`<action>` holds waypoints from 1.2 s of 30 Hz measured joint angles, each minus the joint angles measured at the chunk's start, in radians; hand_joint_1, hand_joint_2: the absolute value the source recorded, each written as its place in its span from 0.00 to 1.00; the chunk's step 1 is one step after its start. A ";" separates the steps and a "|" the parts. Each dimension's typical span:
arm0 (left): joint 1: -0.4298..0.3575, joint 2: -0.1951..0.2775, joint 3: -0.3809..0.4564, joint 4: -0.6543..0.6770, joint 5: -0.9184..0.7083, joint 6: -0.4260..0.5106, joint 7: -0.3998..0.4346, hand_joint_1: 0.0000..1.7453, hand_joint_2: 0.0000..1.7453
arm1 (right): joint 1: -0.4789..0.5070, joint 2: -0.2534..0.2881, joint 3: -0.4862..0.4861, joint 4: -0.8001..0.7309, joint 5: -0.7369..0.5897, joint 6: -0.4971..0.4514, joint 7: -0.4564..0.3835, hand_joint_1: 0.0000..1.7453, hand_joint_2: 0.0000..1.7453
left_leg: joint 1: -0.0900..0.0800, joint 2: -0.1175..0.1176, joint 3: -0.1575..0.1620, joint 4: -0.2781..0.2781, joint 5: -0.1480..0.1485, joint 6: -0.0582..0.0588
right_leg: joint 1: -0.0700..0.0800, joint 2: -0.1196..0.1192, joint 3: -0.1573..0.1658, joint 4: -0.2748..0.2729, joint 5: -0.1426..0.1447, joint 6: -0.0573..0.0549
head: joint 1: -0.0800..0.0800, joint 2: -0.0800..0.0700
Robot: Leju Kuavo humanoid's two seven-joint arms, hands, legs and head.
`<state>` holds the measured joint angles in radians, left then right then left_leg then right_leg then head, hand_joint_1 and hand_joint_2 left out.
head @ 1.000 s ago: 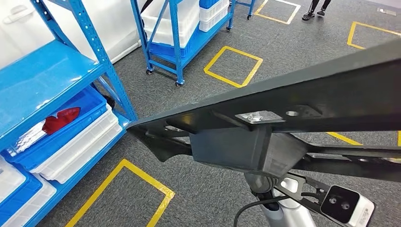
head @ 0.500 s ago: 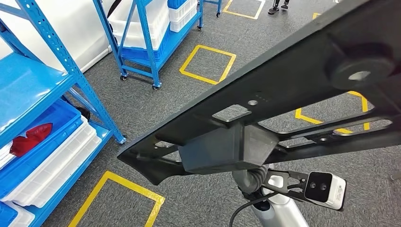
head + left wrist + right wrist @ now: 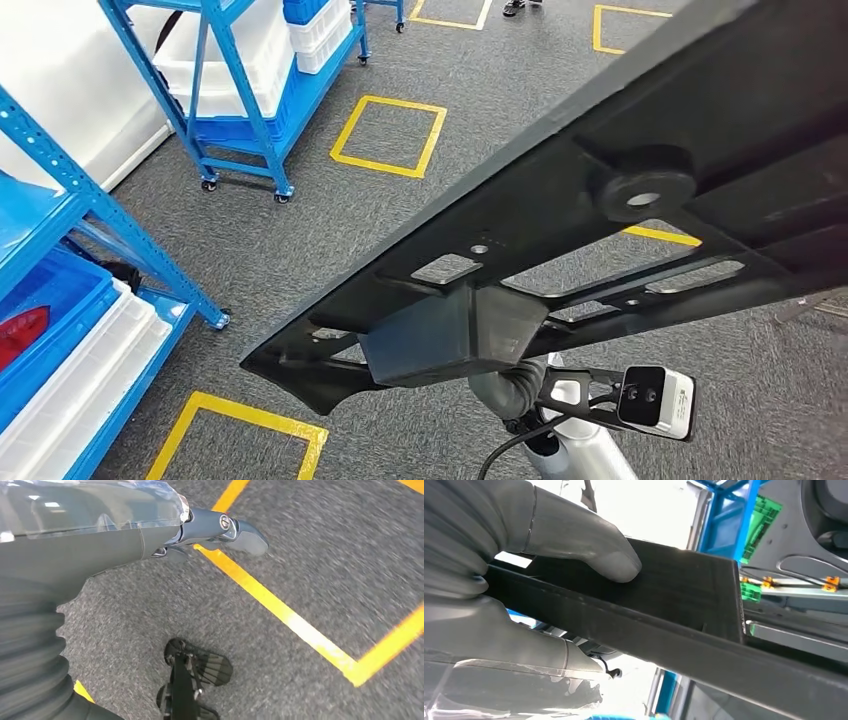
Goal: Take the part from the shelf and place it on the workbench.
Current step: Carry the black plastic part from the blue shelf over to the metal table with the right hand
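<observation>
A long black frame part [image 3: 600,190] is carried in the air above the grey carpet floor [image 3: 330,230], running on a slant from low near the robot's body up toward the far right in the head view; it is clear of the shelf and of any bench. On its underside a boxy block [image 3: 440,335], a round boss with a hole [image 3: 640,190] and several slots can be seen. The part is gripped by the right hand [image 3: 514,580]: in the right wrist view a thick grey thumb [image 3: 584,540] is pressed onto one face of a black bar of the part [image 3: 684,625], with another finger curled under the opposite side, so the bar is clamped between them. In the head view the right hand is mostly hidden beneath the block; only a grey bit of the hand, the silver wrist and its camera [image 3: 655,400] are seen below the part. The left hand [image 3: 220,530] is seen in the left wrist view hanging over the carpet above a yellow tape line [image 3: 280,610], with nothing in it; its dark fingers are open. A blue shelf rack [image 3: 70,200] stands at the left edge of the floor, with a red item [image 3: 20,335] in a blue bin and white trays [image 3: 90,380] on its low level. A wheeled blue cart [image 3: 240,100] holding white bins stands farther back, beside a yellow taped square [image 3: 390,135].
</observation>
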<state>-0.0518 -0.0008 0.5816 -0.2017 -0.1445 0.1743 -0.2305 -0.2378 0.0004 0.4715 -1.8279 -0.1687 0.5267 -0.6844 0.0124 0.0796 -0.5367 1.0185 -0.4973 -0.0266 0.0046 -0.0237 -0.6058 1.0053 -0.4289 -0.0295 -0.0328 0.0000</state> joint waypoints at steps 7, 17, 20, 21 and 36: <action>0.009 0.009 0.008 -0.001 -0.018 -0.018 0.003 0.00 1.00 | 0.008 0.025 -0.016 0.005 0.023 -0.004 0.000 1.00 1.00 | 0.002 -0.078 -0.126 0.231 -0.067 -0.002 | 0.002 0.081 0.010 -0.004 0.002 -0.014 | 0.000 0.000; 0.007 0.013 0.013 -0.001 -0.031 -0.031 0.002 0.00 1.00 | 0.006 0.027 -0.028 0.001 0.024 -0.011 0.000 1.00 1.00 | 0.003 -0.108 -0.029 0.004 0.039 0.021 | -0.002 0.108 -0.023 0.060 -0.030 0.015 | 0.000 0.000; 0.005 0.015 0.016 -0.002 -0.052 -0.048 -0.006 0.00 1.00 | -0.003 0.027 -0.035 -0.007 0.020 -0.034 0.000 1.00 1.00 | -0.002 -0.057 -0.017 -0.026 0.044 0.045 | -0.009 0.035 -0.141 0.289 -0.132 0.038 | 0.000 0.000; 0.003 0.015 0.016 -0.002 -0.057 -0.050 -0.006 0.00 1.00 | -0.006 0.027 -0.035 -0.008 0.017 -0.043 0.000 1.00 1.00 | -0.002 -0.045 -0.016 -0.025 0.043 0.045 | -0.011 0.032 -0.145 0.297 -0.125 0.039 | 0.000 0.000; -0.007 0.013 0.016 -0.002 -0.085 -0.063 0.004 0.00 1.00 | -0.018 0.024 -0.039 -0.085 -0.005 -0.068 0.000 1.00 1.00 | 0.001 -0.073 -0.142 0.271 -0.100 -0.010 | 0.002 0.061 0.018 -0.011 -0.007 -0.014 | 0.000 0.000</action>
<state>-0.0588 0.0120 0.5977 -0.2033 -0.2296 0.1111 -0.2265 -0.2558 0.0242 0.4324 -1.9129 -0.1734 0.4583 -0.6844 0.0133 0.0068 -0.6792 1.2897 -0.5975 -0.0364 0.0065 0.0376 -0.5874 0.9945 -0.4359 -0.0439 -0.0328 0.0000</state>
